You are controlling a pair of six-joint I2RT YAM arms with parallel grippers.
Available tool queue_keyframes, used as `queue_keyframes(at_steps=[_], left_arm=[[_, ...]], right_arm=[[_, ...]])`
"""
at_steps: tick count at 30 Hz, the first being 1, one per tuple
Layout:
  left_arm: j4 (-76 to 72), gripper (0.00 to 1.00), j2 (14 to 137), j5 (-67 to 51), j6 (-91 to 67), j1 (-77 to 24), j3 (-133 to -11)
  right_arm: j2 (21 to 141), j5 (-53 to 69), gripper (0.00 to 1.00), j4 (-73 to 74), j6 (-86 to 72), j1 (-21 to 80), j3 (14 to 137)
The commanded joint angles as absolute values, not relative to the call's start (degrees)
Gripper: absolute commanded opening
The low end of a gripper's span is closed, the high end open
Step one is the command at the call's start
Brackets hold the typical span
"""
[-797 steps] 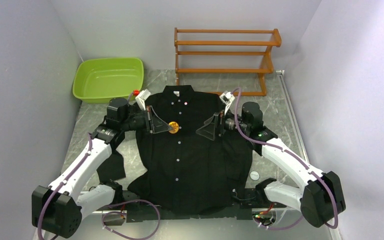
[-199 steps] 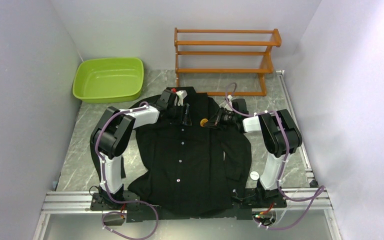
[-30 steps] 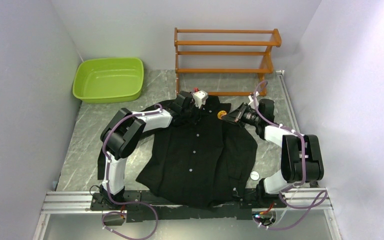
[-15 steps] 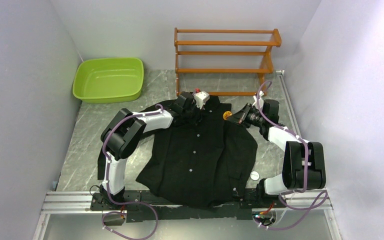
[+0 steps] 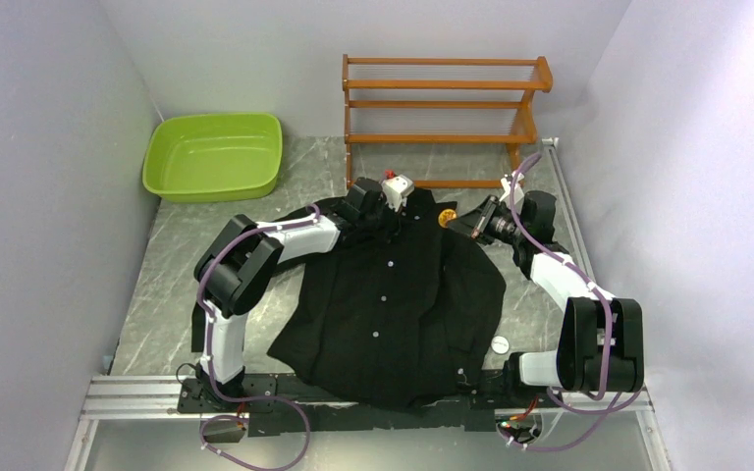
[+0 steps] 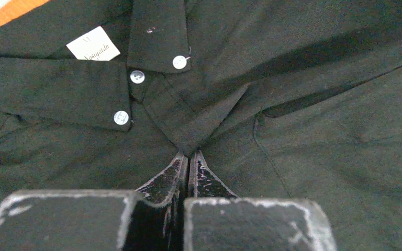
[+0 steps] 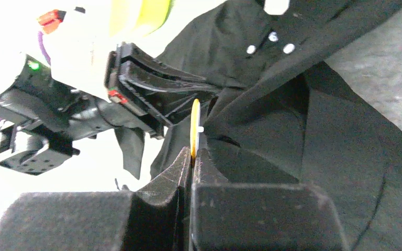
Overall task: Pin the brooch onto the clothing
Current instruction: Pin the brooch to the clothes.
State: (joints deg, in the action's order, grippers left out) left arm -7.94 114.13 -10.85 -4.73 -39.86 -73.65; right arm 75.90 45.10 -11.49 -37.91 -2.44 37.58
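The clothing [image 5: 393,294], a black button-up shirt, lies spread on the table, its collar toward the far side. My left gripper [image 5: 385,214] is shut on a fold of it just below the collar, and the cloth runs taut into the fingertips [image 6: 188,155]. The white neck label [image 6: 93,43] and collar buttons show above them. My right gripper [image 5: 463,225] hovers at the shirt's right shoulder, shut on the brooch [image 5: 445,218]. The brooch [image 7: 194,128] appears edge-on as a thin orange disc standing out of the shut fingertips [image 7: 192,154], close to the raised cloth.
A green basin [image 5: 214,154] sits at the back left and a wooden rack [image 5: 442,103] stands against the back wall. A small white round thing [image 5: 500,343] lies on the table right of the shirt's hem. Walls close in on both sides.
My right gripper has carried the brooch slightly right and toward the far side, and its arm has swung outward. The left gripper keeps its hold near the collar.
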Motion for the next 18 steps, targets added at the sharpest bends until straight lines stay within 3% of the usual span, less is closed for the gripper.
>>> queue_keyframes(at_steps=[1,5,17,18], left_arm=[[-2.9,0.03,113.1,-5.8,-3.6,-38.8,-73.7],[-1.6,0.03,113.4,-4.6,-3.6,-38.8,-73.6],[2.4,0.03,111.2,-3.6,-1.9,-38.8,-74.4],[2.8,0.14,110.8,-3.7,-1.7,-38.8,-74.5]], right_arm=[[74.0,50.9,0.00,-28.5,-46.0,-3.8,38.1],[74.4,52.2,0.00,-33.5,-50.6,-3.8,37.7],[71.0,46.2,0.00,-12.5,-35.2,-3.0,44.2],[71.3,46.6,0.00,-12.3,-35.1,-2.8,44.5]])
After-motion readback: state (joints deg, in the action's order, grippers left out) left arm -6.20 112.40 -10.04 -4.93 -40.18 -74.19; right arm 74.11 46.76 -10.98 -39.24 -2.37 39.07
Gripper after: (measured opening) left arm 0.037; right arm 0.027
